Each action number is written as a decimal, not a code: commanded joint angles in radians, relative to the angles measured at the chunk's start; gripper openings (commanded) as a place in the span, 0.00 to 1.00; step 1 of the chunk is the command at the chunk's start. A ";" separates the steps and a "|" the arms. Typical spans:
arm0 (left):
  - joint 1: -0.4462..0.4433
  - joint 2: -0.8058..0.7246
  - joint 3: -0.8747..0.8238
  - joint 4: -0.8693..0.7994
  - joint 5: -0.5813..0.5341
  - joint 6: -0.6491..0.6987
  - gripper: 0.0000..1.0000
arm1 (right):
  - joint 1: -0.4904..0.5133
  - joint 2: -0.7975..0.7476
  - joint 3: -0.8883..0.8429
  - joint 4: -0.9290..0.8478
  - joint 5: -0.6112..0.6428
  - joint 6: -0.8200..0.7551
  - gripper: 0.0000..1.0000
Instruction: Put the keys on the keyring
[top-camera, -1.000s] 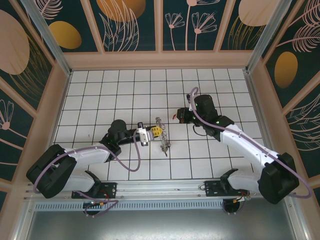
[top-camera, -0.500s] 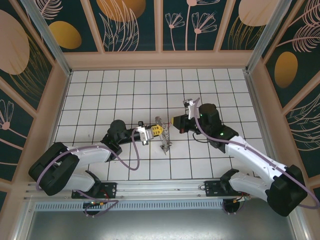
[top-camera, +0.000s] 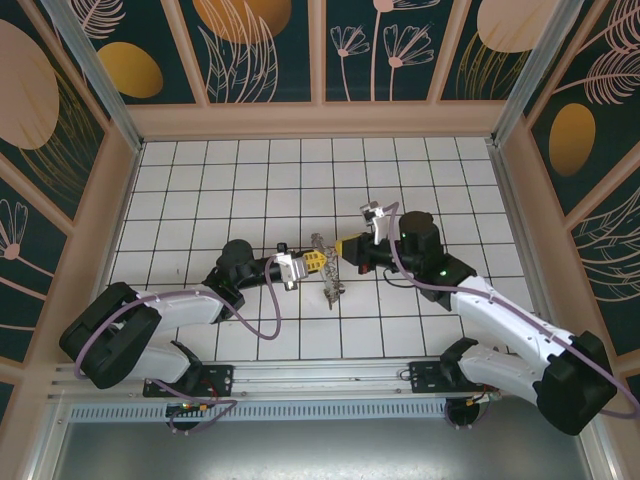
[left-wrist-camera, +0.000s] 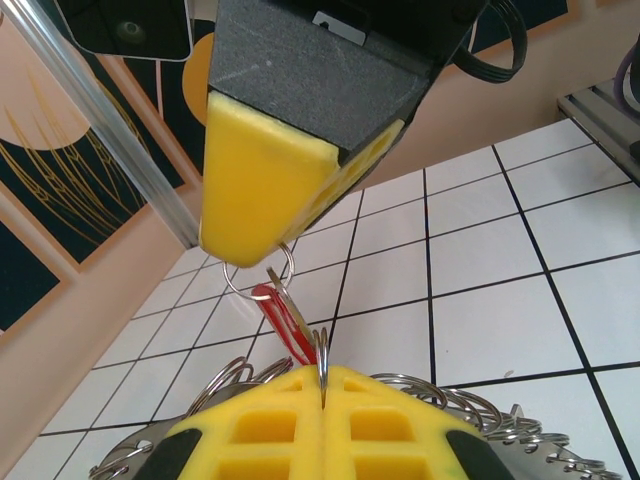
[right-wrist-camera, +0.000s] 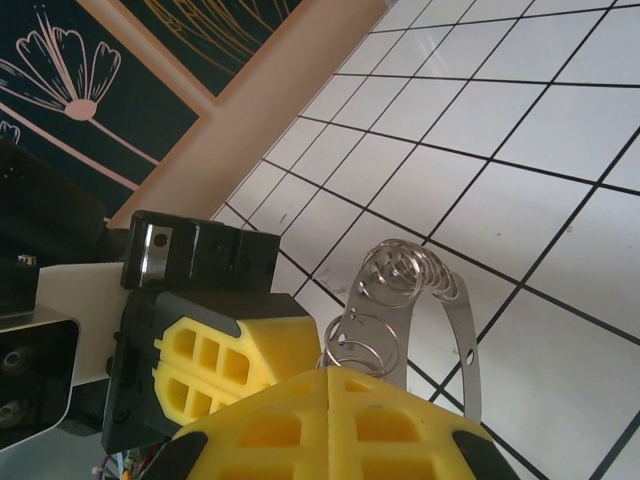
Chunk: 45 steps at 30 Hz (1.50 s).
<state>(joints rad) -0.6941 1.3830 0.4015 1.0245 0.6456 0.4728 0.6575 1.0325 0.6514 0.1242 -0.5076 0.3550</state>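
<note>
Keyring (top-camera: 327, 275): thin silvery hoop fringed with many small rings and keys, at mid-tabletop (top-camera: 250, 190), seen edge-on from the top camera, running from far to near between the two pincers. The hoop's flat band (right-wrist-camera: 463, 320) arcs over white tiles in the right wrist view.

Left pincer (top-camera: 313, 262): just left of the hoop, yellow pads closed on a thin wire of the keyring (left-wrist-camera: 440, 392); the wire stands in the seam between the pads (left-wrist-camera: 322, 385).

Right pincer (top-camera: 347, 246): just right of the hoop, pads pressed together (right-wrist-camera: 330, 385). In the left wrist view its tip (left-wrist-camera: 250, 250) pinches a small split ring.

Red-tagged key (left-wrist-camera: 287, 312): hangs from that split ring, slanting down toward the left pincer's pads, close above the keyring.
</note>
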 joint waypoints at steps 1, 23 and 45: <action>-0.004 -0.004 0.023 0.030 0.008 -0.001 0.00 | 0.029 0.025 0.009 0.027 -0.010 -0.037 0.00; -0.004 -0.012 0.031 -0.014 -0.032 0.036 0.00 | 0.059 0.047 0.018 -0.002 -0.003 -0.046 0.00; -0.004 -0.043 0.045 -0.084 -0.030 0.079 0.00 | -0.002 0.020 0.135 -0.386 0.148 -0.415 0.00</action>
<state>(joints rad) -0.6941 1.3693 0.4084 0.9482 0.6174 0.5152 0.6430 1.0958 0.7845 -0.2188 -0.2771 0.0780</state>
